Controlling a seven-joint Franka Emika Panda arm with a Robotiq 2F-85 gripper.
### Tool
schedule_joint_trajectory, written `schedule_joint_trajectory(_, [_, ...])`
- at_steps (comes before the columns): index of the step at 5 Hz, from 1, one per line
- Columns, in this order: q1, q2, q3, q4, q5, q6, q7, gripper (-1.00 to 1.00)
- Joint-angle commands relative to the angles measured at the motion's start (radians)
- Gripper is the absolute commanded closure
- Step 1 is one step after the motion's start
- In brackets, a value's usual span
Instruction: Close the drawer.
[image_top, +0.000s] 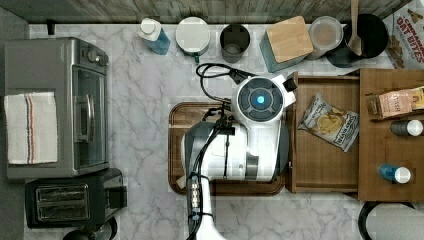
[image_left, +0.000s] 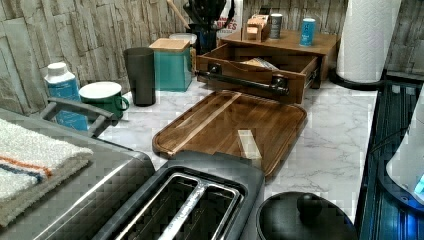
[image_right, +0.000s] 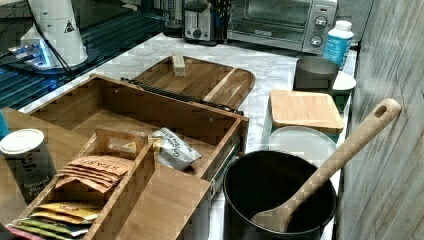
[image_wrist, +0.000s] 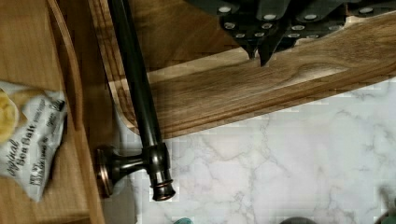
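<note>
Open drawer (image_top: 325, 165) near the counter's back edge; pincer (image_wrist: 259, 55), pressed together, should push its handle (image_wrist: 140, 98) squarely inward.

A shallow, medium-brown wooden drawer (image_top: 325, 165) stands pulled well out of its cabinet at the right of the top view, its rectangular box open to the camera. A long black metal bar handle (image_wrist: 137, 93) runs across its front on knobbed posts, seen close in the wrist view. In the left view the drawer (image_left: 250, 75) sits at upper centre, front facing the camera. In the right view it (image_right: 115, 107) fills the middle left, a metal slide rail exposed along its side.
</note>
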Motion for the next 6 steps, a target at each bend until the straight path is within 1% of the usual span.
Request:
schedule_joint_trajectory(1, [0.043, -0.006, 0.031, -0.208, -0.198, 0.221, -0.021, 1.00])
schedule_joint_trajectory(2, [0.028, 0.053, 0.010, -0.207, -0.227, 0.270, -0.034, 1.00])
schedule_joint_trajectory(3, [0.001, 0.104, -0.005, -0.192, -0.203, 0.285, -0.067, 1.00])
schedule_joint_trajectory(4, [-0.025, 0.109, -0.007, -0.183, -0.140, 0.257, -0.129, 1.00])
schedule_joint_trajectory(5, [-0.054, 0.130, -0.022, -0.150, -0.075, 0.241, -0.239, 1.00])
schedule_joint_trajectory(6, [-0.062, 0.128, -0.042, -0.137, -0.072, 0.239, -0.263, 1.00])
